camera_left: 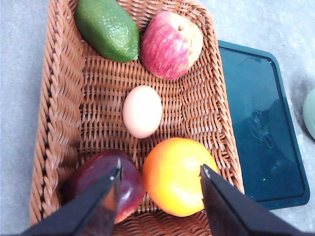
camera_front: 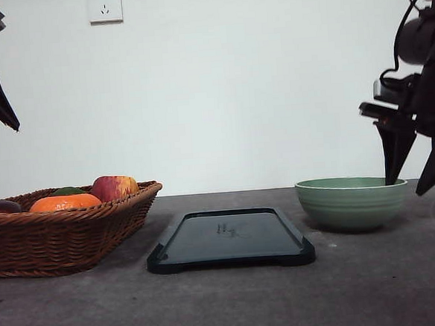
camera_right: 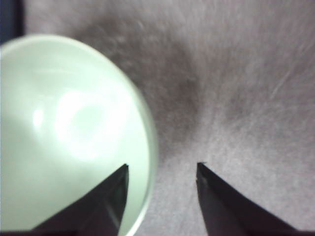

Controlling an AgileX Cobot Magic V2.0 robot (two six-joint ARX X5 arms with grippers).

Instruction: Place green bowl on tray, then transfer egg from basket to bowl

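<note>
The grey table [camera_front: 227, 304] spreads wide in front of me, and the biggest thing on it is the basket [camera_front: 66, 237], sitting at the left with fruit heaped inside. Next comes the tray [camera_front: 230, 240], lying flat and bare in the middle of the table, just beside the basket's right side. To the right of the tray, apart from it, the green bowl [camera_front: 351, 202] stands upright on the table surface, not on the tray. The right gripper [camera_front: 413, 183] hangs at the bowl's right rim with its fingers spread apart, one tip over the inside of the bowl and the other outside it, the rim between them. The left gripper [camera_left: 160, 172] hovers above the basket, fingers spread and holding nothing. Inside the basket lie an orange [camera_left: 179, 177], a red apple [camera_left: 171, 45], an avocado [camera_left: 107, 28], a dark red fruit [camera_left: 101, 182], and, in the middle of them all, the egg [camera_left: 142, 111] lying on the weave.
</note>
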